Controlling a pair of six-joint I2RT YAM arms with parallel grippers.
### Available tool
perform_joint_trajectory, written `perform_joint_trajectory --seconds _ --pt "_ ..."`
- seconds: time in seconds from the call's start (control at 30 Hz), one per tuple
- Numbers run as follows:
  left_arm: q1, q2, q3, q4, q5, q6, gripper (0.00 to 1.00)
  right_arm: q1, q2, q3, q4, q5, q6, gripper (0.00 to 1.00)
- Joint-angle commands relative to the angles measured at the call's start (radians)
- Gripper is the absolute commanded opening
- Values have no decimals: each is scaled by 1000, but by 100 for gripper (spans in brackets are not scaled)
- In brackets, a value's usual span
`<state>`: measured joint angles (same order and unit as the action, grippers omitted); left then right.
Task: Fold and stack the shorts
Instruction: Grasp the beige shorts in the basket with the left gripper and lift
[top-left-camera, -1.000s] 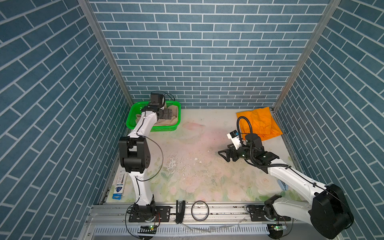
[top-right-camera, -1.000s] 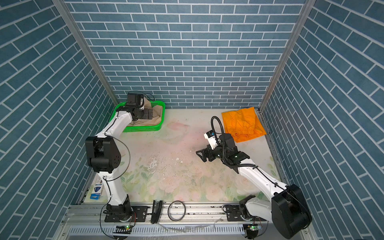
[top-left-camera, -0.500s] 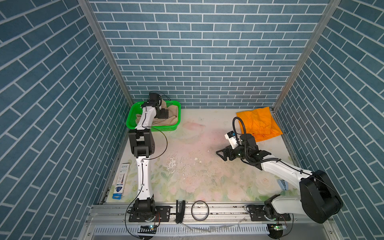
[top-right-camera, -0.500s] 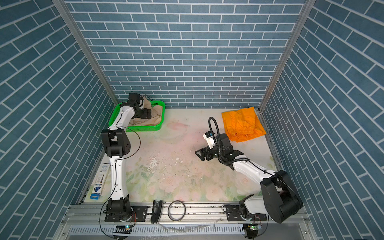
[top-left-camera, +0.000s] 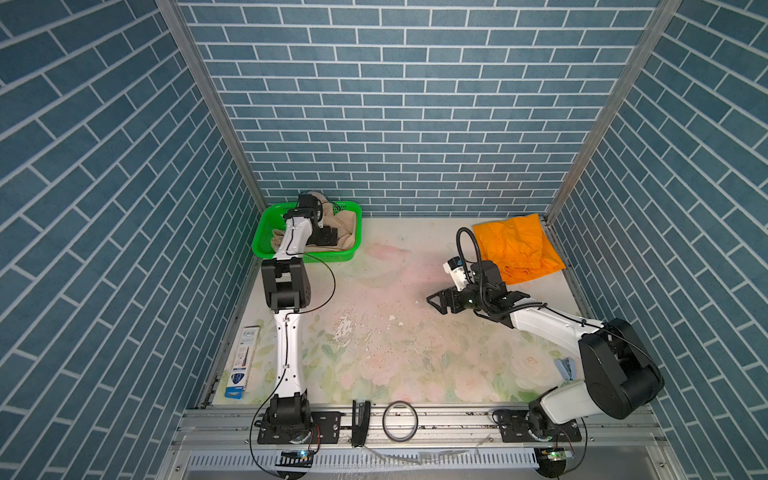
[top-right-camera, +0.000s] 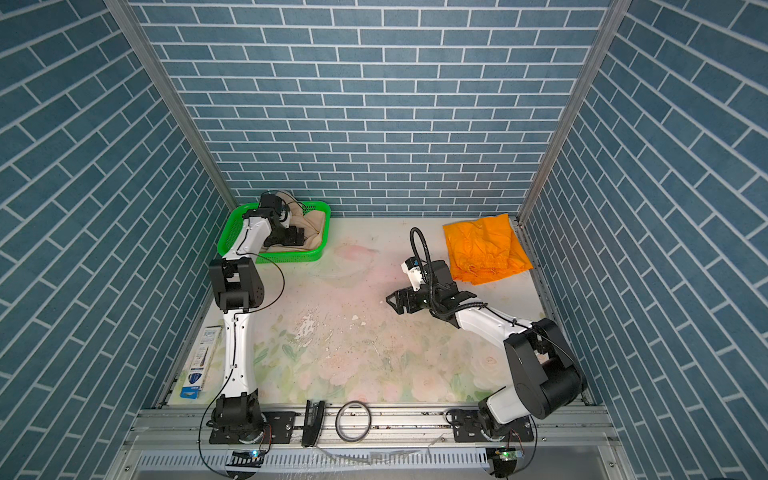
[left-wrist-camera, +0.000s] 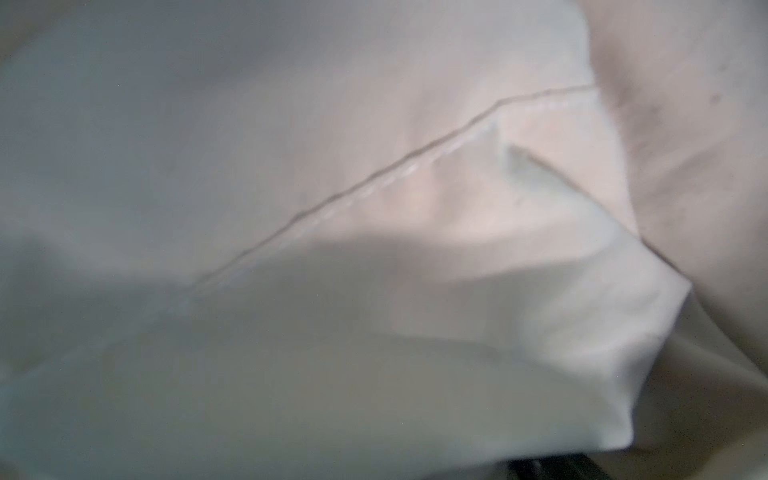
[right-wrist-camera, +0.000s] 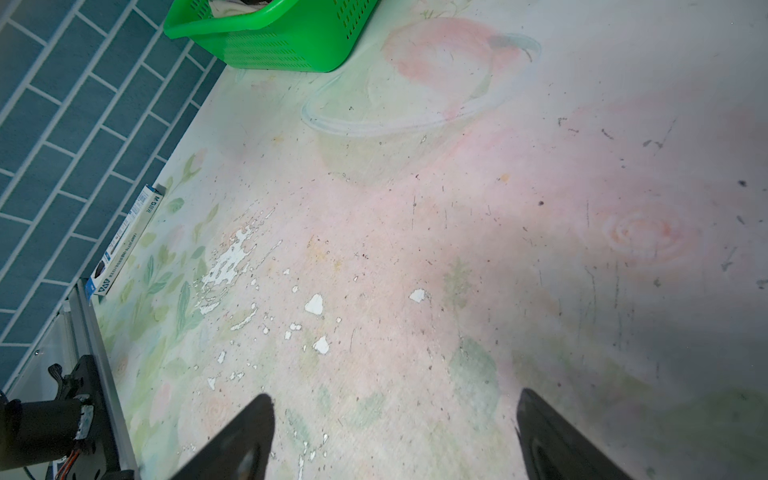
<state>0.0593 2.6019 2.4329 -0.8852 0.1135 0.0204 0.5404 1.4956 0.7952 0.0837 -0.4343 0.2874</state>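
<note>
L grip wide open, we see no hold | beige shorts just under it, in basket | R grip open, empty, far

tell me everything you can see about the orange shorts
The orange shorts are bright orange soft cloth, creased, lying flat as a rough rectangle on the table in its far right corner. A gathered, ruffled edge faces the near side. Their right edge reaches the rail by the wall. Nothing lies on them. The right gripper is open nearby, not touching.
</note>
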Motion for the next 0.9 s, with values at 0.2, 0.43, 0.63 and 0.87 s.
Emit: perform_joint_trajectory --seconds 0.2,0.43,0.63,0.87 --pt "27 71 -9 -5 80 -34 38 15 64 72 -6 -1 36 90" --pt "60 4 -13 30 185 -72 0 20 87 79 12 2 63 89" --pt "60 -150 -88 51 229 -66 0 20 105 105 -6 19 71 89" --pt "59 -365 -166 54 308 -82 0 21 59 83 20 19 78 89"
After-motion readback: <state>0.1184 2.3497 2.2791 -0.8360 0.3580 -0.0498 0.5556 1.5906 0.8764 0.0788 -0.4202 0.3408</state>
